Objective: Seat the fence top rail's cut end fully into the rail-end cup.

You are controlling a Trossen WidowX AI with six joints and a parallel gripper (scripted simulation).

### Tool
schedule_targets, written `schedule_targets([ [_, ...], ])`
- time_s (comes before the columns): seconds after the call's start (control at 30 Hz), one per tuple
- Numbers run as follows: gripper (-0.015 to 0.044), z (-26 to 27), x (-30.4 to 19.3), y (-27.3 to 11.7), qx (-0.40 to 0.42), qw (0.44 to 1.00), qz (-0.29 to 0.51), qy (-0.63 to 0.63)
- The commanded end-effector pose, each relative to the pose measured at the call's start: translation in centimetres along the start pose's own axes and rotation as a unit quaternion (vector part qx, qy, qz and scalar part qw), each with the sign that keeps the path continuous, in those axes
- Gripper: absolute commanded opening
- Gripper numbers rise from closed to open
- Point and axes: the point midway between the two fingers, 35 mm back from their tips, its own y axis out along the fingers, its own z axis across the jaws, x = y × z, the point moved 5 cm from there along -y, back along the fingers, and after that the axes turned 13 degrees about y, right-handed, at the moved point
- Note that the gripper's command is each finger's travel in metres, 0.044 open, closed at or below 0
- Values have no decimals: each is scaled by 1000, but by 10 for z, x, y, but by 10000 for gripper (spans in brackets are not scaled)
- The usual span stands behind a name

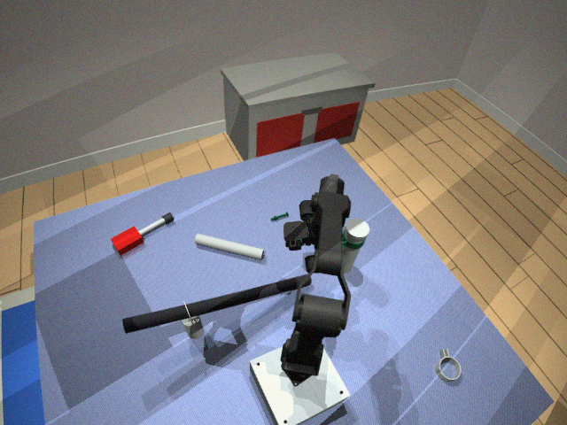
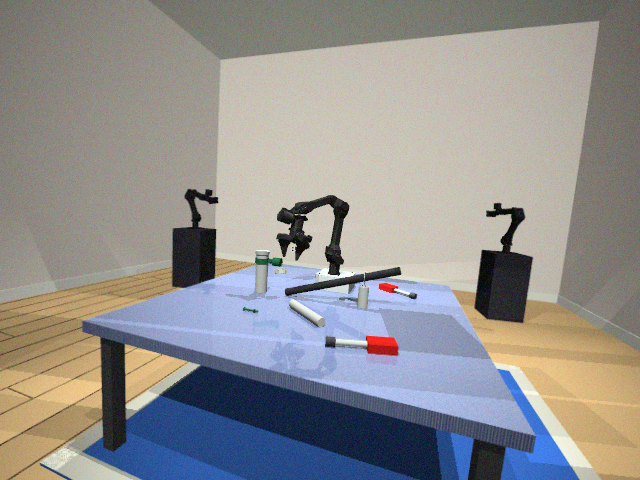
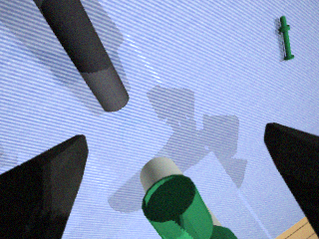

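The long dark rail (image 1: 242,297) (image 2: 320,285) (image 3: 80,45) passes through the wire loop above the small post (image 1: 194,327) (image 2: 362,298). It slopes down to its grey-tipped end, low over the table near the big post (image 1: 348,261) (image 2: 261,281). The green band (image 2: 262,261) is high on that post, just below its white cap (image 1: 357,227). The green cup (image 2: 277,261) (image 3: 191,214) hangs from the band, its open mouth visible and empty, away from the rail end. My gripper (image 2: 290,256) (image 3: 175,136) is wide open and empty above the cup, clear of the rail. The arm hides the cup in the top view.
A pale tube (image 1: 229,247) (image 2: 306,313), a green pin (image 1: 279,216) (image 2: 250,310) (image 3: 286,40) and a red-ended tool (image 1: 127,240) (image 2: 382,345) lie on the table. A second red-ended tool (image 2: 388,287) and a pale ring (image 1: 448,368) (image 2: 280,270) lie farther off.
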Motion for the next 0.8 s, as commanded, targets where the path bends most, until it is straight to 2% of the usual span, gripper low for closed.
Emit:
schedule_targets([
  [0.0,440,21,35,-30,-37,964,-6,263],
  [0.13,440,35,52,-47,-56,914,-25,402],
  [0.37,440,51,67,-63,-69,850,-53,520],
  [0.63,440,66,76,-76,-67,749,-84,654],
  [0.77,440,66,77,-76,-66,741,-86,663],
])
